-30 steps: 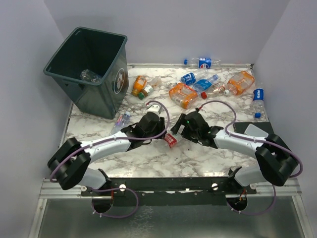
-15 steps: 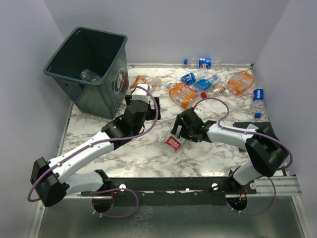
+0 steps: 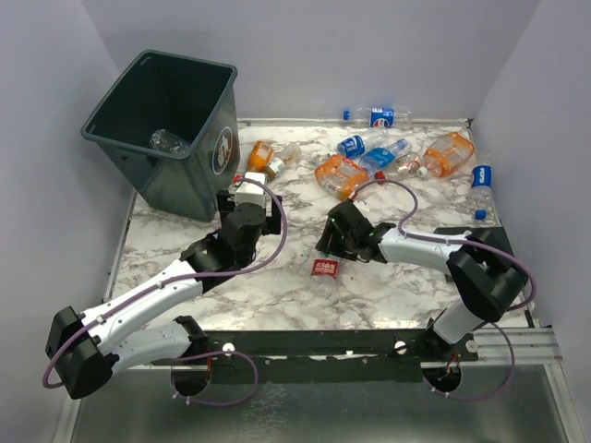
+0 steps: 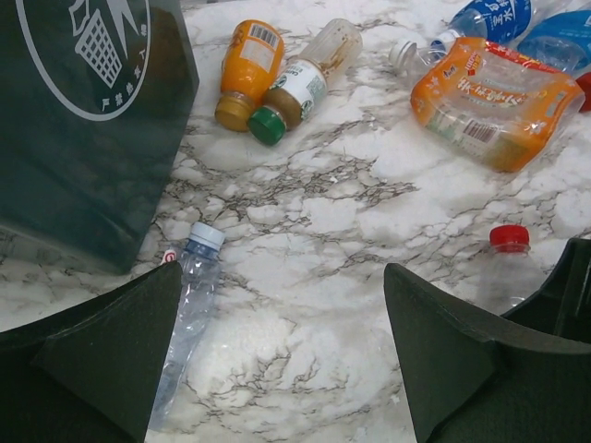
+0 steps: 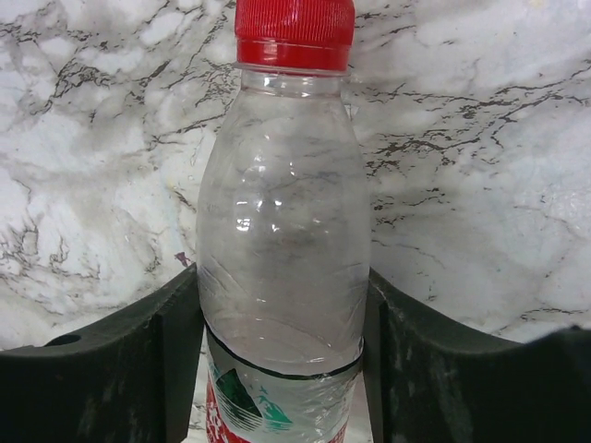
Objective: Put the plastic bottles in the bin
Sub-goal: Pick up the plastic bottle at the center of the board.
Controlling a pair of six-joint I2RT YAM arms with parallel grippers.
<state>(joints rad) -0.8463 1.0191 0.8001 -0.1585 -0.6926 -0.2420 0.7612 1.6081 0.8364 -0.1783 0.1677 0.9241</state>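
Note:
A clear plastic bottle (image 5: pixel 282 240) with a red cap and a red label (image 3: pixel 325 268) lies on the marble table. My right gripper (image 5: pixel 282 360) is shut on it, with both fingers pressed against its sides. My left gripper (image 4: pixel 282 369) is open and holds nothing. It hovers over bare marble by the dark green bin (image 4: pixel 83 148). A flattened clear bottle (image 4: pixel 189 305) lies beside its left finger. In the top view the left gripper (image 3: pixel 247 208) is next to the bin (image 3: pixel 185 180). One clear bottle (image 3: pixel 166 140) lies inside the bin.
Loose bottles lie across the back of the table: a small orange one (image 3: pixel 260 155), two large orange ones (image 3: pixel 342 175) (image 3: pixel 449 152), and blue-labelled ones (image 3: pixel 351 145) (image 3: pixel 379 117) (image 3: pixel 481 175). A green-capped bottle (image 4: pixel 295 88) lies ahead of my left gripper.
My left gripper opened and swung left and back towards the bin. My right gripper's fingers closed onto the red-labelled bottle.

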